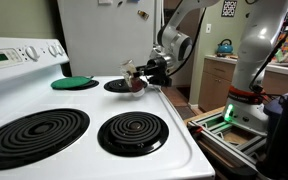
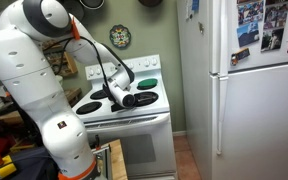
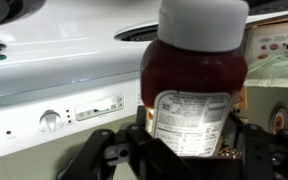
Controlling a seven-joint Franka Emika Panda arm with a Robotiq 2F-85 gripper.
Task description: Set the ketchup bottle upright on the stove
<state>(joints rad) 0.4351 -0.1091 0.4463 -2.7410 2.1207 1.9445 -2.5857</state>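
The ketchup bottle (image 3: 194, 75) fills the wrist view, with dark red contents, a white label and a pale cap. My gripper (image 3: 189, 150) is shut on its lower body. In an exterior view the gripper (image 1: 144, 72) holds the bottle (image 1: 135, 80) tilted, just above a front burner of the white stove (image 1: 79, 100). In the other exterior view the gripper (image 2: 127, 97) hangs over the stove top (image 2: 149, 103); the bottle itself is too small to make out there.
A flat green disc (image 1: 73, 82) lies on a back burner. Two other coil burners (image 1: 132, 131) are bare. The control panel (image 1: 19, 52) rises at the back. A white refrigerator (image 2: 249, 95) stands beside the stove. The robot base (image 1: 249, 100) is off the stove's side.
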